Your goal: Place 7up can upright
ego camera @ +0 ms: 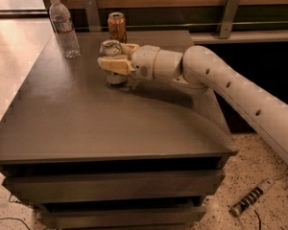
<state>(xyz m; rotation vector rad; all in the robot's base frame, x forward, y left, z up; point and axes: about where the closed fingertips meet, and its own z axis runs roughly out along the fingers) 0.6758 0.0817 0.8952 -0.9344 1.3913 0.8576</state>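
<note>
Upright near the back of the grey table (86, 123) - 7up can (110, 48), between the open gripper (113, 56) fingers. Just behind, an orange-brown can (117, 27); well left, a water bottle (64, 28).

We list: cream gripper (113, 56) open around silvery 7up can (110, 47) on dark grey table (110, 128); behind it, orange-brown can (117, 27); white arm (230, 87)
</note>
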